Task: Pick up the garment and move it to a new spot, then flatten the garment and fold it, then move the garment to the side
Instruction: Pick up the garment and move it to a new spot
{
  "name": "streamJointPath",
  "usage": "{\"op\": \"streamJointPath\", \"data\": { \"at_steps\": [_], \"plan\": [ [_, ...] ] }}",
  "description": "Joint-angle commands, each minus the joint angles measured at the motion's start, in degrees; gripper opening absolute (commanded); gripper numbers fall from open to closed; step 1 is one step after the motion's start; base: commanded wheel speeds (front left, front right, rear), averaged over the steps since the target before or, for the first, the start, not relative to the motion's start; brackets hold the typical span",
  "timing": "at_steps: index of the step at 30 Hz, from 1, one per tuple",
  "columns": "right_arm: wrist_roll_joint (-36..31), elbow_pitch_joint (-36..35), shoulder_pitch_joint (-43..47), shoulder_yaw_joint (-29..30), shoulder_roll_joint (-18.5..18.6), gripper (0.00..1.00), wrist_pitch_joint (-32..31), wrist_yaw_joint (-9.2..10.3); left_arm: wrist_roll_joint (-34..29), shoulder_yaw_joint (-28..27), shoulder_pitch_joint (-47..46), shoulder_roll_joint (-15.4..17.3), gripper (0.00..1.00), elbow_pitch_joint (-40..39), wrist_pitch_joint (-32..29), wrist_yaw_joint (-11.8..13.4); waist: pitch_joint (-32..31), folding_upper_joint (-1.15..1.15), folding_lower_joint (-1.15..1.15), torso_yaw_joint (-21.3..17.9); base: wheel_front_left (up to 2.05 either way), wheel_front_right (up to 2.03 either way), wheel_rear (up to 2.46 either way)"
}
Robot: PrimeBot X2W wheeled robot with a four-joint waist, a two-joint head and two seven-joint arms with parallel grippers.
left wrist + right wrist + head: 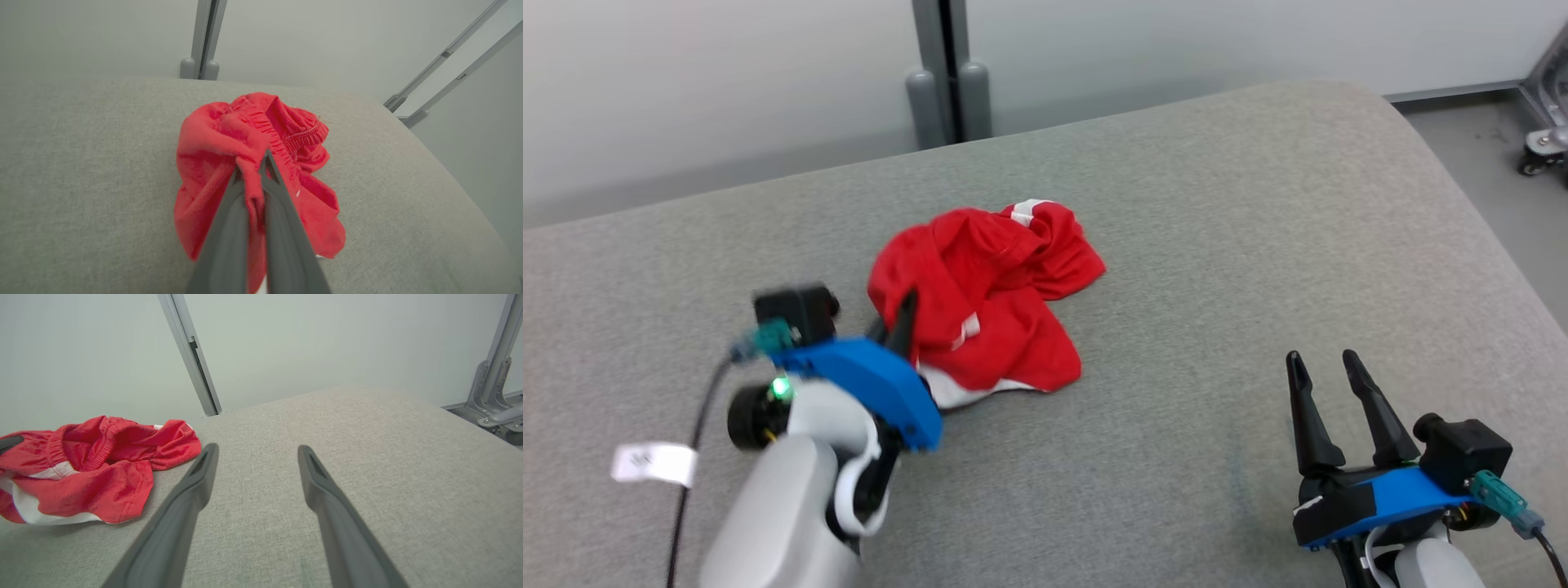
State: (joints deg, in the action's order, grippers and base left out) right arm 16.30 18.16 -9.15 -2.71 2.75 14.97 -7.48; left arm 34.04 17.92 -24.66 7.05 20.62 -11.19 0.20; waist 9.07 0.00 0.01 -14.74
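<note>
On padded surface (1217, 245), left of centre: garment (988, 302). At its near-left edge: left gripper (903, 314), fingers (226, 241) in folds. Well apart to right, over bare surface near front: right gripper (1323, 359). Behind surface: post (947, 73) against wall (686, 82). Far right, on floor (1478, 155): wheeled frame (1545, 135).

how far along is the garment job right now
Done: the left gripper is shut on a fold of the red garment. In hand: letting go at the new spot; the garment lies crumpled on the grey cushion. Left: flattening, folding, setting aside. The right gripper hovers open, apart from it.
</note>
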Motion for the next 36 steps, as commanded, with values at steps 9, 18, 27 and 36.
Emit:
{"op": "streamJointPath", "data": {
  "at_steps": [9,18,27,36],
  "plan": [
    [-1.49,-0.79,0.81,2.22,0.26,1.00,-0.18,-0.03,-1.35,3.27,5.00,-0.10,1.00,5.25,9.66,-4.84,-1.53,0.00,-0.01,6.49,0.00,0.00,0.00],
    [-3.16,-2.41,3.01,3.95,0.25,1.00,-1.81,-0.03,-4.42,0.66,11.78,4.42,1.00,-0.46,23.36,-3.98,-4.61,0.00,-0.01,9.91,0.00,0.00,0.00],
    [-4.38,-4.91,4.81,5.86,0.24,1.00,-3.81,-0.03,-9.10,-5.32,19.18,7.92,1.00,-4.88,26.42,0.04,-6.18,0.00,-0.01,9.82,0.00,0.00,0.00],
    [-7.70,-6.55,7.33,6.26,0.24,1.00,-5.29,-0.03,-10.90,-8.36,24.99,6.55,1.00,-7.07,26.45,0.71,-7.51,0.00,-0.01,10.33,0.00,0.00,0.00]
  ]
}}
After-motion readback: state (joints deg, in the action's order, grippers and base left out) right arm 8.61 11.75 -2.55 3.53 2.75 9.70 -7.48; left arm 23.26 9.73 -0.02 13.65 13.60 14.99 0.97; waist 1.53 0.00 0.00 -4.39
